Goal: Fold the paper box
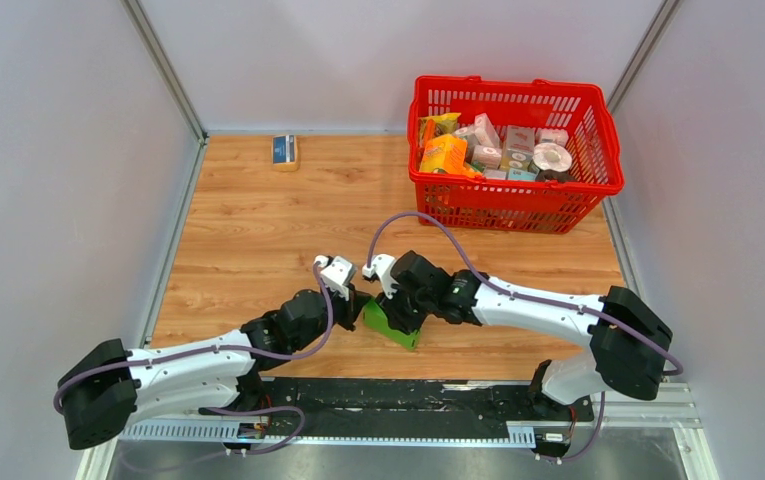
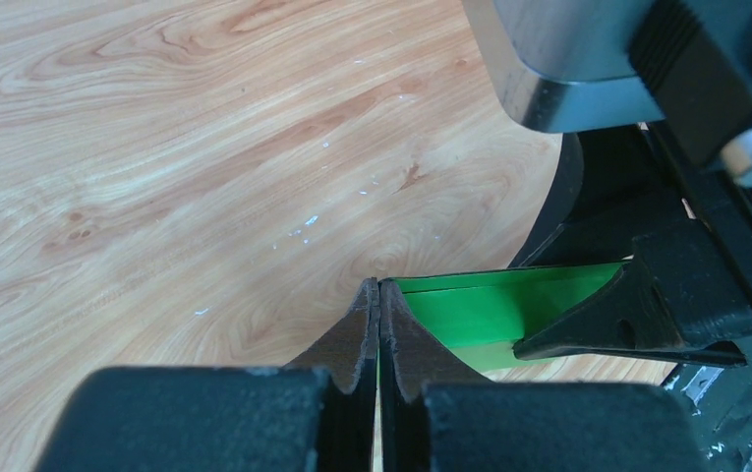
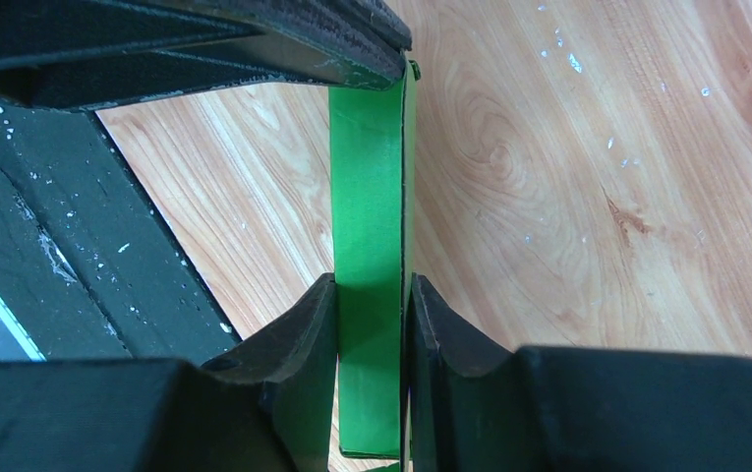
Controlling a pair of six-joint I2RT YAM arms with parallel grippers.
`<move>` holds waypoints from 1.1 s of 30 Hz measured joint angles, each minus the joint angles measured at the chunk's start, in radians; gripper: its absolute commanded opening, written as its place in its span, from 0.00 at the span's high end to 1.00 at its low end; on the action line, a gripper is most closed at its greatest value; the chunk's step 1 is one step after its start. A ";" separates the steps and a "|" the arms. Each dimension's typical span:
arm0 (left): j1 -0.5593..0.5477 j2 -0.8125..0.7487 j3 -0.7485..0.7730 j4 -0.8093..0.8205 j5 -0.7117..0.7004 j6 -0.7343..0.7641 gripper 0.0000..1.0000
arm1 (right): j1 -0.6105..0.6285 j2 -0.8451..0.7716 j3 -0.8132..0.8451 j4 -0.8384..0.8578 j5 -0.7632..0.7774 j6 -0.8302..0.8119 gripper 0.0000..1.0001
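Wood table (image 1: 258, 230), well clear of the basket (image 1: 508, 205): box (image 1: 393, 325) is pinched by left gripper (image 2: 379, 287) and right gripper (image 3: 373, 290), probably for creasing.

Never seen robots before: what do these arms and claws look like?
Both the left arm and right arm have white links with black joints, each trailed by a purple cable. The left claw and right claw have matte-black, wedge-shaped fingers.
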 measured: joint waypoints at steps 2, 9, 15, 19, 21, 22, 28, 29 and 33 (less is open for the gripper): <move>-0.007 0.006 0.000 0.007 -0.014 0.002 1.00 | -0.005 -0.001 -0.002 0.001 -0.006 -0.001 0.71; -0.019 0.003 -0.015 0.028 -0.037 0.005 1.00 | -0.018 -0.008 -0.013 0.014 -0.027 -0.011 0.69; -0.021 -0.011 -0.048 0.028 -0.035 0.008 1.00 | -0.022 -0.010 -0.017 0.023 -0.030 -0.022 0.65; -0.023 -0.002 -0.047 0.028 -0.036 0.011 1.00 | -0.024 -0.016 -0.017 0.023 -0.020 -0.022 0.54; -0.024 0.000 -0.047 0.032 -0.036 0.011 1.00 | -0.026 -0.024 -0.017 0.021 -0.009 -0.015 0.43; -0.024 0.001 -0.047 0.033 -0.036 0.011 1.00 | -0.028 -0.029 -0.016 0.021 -0.002 -0.007 0.40; -0.025 -0.018 -0.035 -0.006 -0.044 0.002 1.00 | -0.030 -0.037 0.055 -0.103 0.052 0.121 0.29; -0.026 -0.024 -0.030 -0.023 -0.046 0.000 1.00 | -0.030 -0.042 0.072 -0.129 0.063 0.153 0.29; -0.035 -0.057 -0.007 -0.115 -0.071 -0.009 1.00 | -0.030 -0.115 0.111 -0.247 0.127 0.294 0.35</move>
